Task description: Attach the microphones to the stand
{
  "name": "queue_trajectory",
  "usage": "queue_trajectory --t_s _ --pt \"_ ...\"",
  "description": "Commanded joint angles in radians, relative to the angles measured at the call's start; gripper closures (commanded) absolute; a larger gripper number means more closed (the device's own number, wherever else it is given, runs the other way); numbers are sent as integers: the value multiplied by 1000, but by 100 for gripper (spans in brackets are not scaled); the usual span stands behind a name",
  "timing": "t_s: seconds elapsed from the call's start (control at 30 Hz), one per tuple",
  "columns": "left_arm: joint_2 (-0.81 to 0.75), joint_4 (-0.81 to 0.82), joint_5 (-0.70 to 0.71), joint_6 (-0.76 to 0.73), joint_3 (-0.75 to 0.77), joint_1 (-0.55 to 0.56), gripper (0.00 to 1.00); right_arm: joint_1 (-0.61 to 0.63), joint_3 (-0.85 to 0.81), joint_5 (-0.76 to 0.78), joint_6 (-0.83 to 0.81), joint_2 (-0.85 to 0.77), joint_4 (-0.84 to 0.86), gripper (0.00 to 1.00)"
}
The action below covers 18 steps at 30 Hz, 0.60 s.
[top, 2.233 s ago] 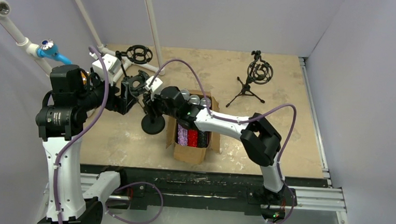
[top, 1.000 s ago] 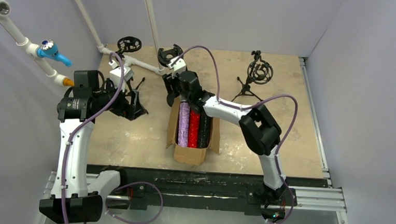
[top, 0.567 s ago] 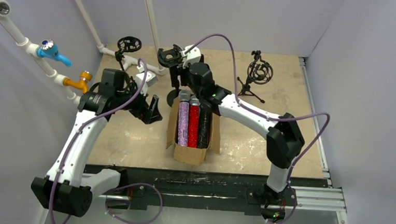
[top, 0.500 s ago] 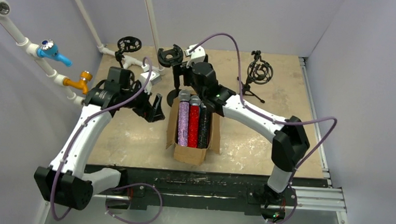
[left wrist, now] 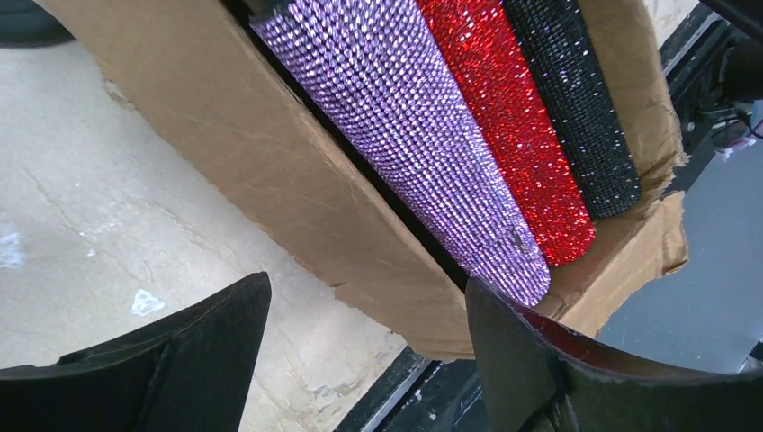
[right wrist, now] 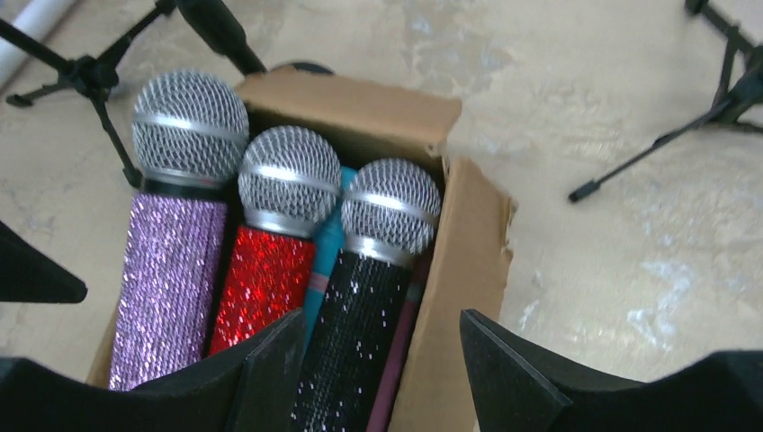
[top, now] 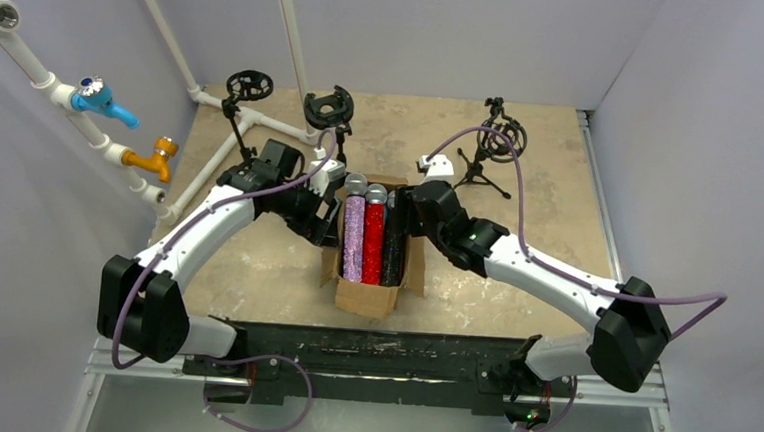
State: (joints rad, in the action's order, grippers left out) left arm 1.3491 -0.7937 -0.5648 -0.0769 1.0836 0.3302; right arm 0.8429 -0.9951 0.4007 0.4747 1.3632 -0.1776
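Three glittery microphones lie side by side in a cardboard box [top: 378, 298]: purple [top: 354, 239], red [top: 374, 238] and black [top: 393, 247], heads toward the back. My left gripper [top: 323, 222] is open at the box's left wall. In the left wrist view that wall [left wrist: 297, 207] runs between its fingers [left wrist: 211, 346], with the purple microphone [left wrist: 423, 144] beyond. My right gripper [right wrist: 382, 373] is open over the box's right side, straddling the black microphone [right wrist: 360, 315] and the right wall [right wrist: 459, 288]. Three empty stands stand at the back: left [top: 249, 86], middle [top: 329, 106], right tripod [top: 501, 138].
A blue microphone [right wrist: 326, 261] and a dark pink one [right wrist: 400, 355] lie under the top row. White pipes with a blue valve [top: 95, 93] and an orange valve [top: 151, 157] run along the left wall. A white pipe frame [top: 263, 124] lies on the table's back left.
Both arms have left the stands at the back and come to the box. The left gripper moved right to its left wall, the right gripper pulled back over its right side.
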Motion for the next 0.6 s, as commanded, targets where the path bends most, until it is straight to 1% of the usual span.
queue_trajectory --t_s 0.0,0.07,0.17,0.23,0.3,0.47,0.57 --pt "6 65 -19 50 -42 23 24 -1 43 -70 102 -30 -13 35" --pt "3 83 -10 51 -58 30 30 -1 47 -101 104 -14 -14 41" --pt "13 92 -15 58 -62 36 40 1 52 -149 107 13 1 54" --pt "15 95 -18 58 -64 38 43 10 61 -189 117 28 37 66" --pt "5 92 -8 50 -69 38 45 37 49 -214 125 57 57 73" --pt "-93 60 46 16 -103 36 55 123 -27 -241 146 159 73 82" --pt "-171 5 95 -19 -111 15 59 154 -65 -276 174 207 85 86"
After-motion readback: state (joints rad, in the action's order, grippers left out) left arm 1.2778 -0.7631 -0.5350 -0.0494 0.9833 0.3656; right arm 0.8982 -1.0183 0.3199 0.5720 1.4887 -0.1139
